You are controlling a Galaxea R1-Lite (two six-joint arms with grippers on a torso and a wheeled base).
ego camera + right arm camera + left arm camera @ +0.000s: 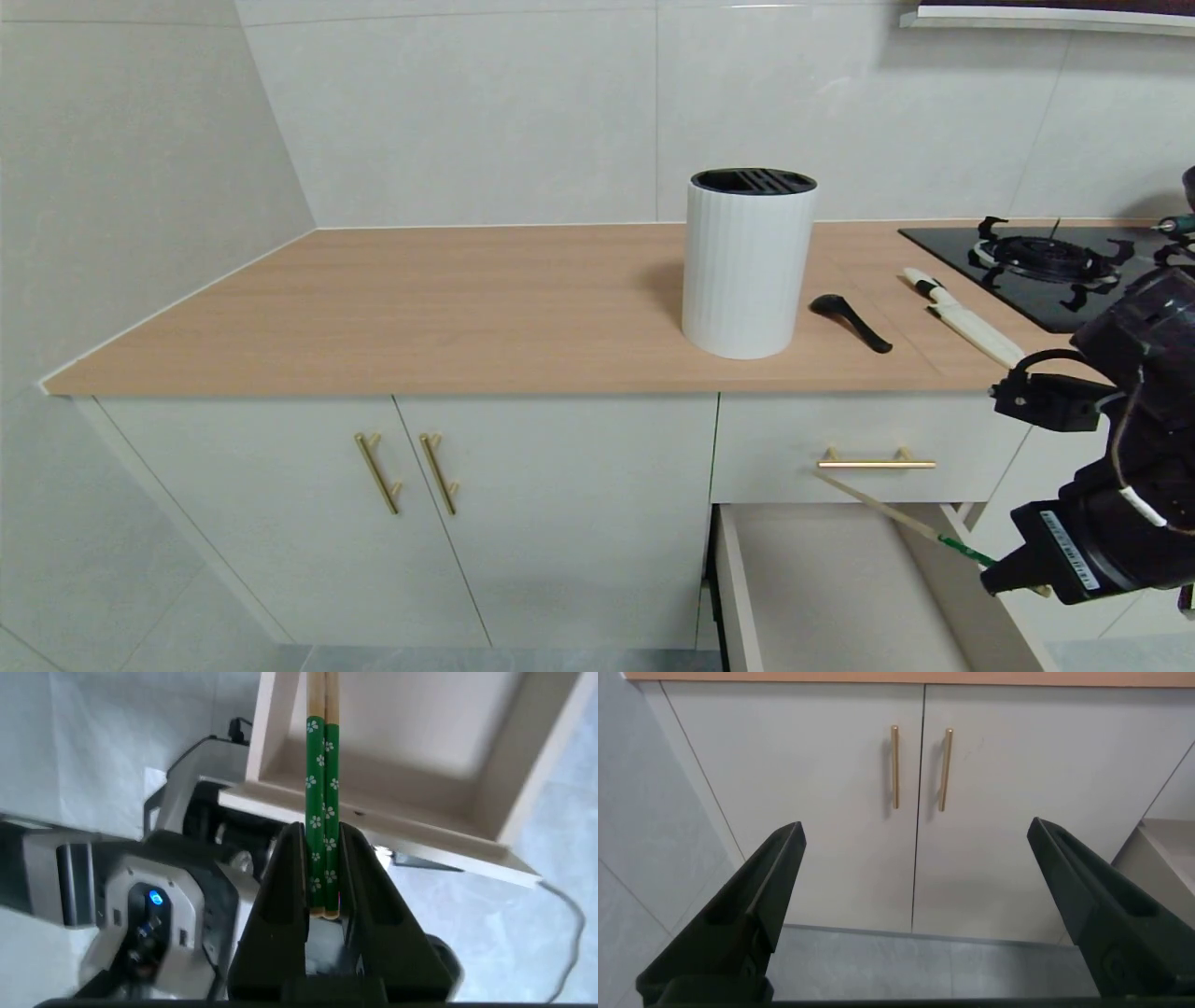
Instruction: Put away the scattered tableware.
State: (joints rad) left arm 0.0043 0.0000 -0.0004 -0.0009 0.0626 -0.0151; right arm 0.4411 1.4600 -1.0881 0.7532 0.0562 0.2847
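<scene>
From the head view, the wooden worktop carries a white ribbed knife holder with a black slotted top. Just beside it lies a black spoon, then a white knife near the gas hob. Below the worktop a drawer stands open, and the right gripper holds a pair of chopsticks slanting over it.

In the left wrist view, the left gripper hangs low with its fingers spread wide and nothing between them. It faces two cabinet doors with brass handles.

In the right wrist view, the fingers are clamped on the green, flower-patterned ends of the chopsticks, whose plain tips point into the open drawer.
</scene>
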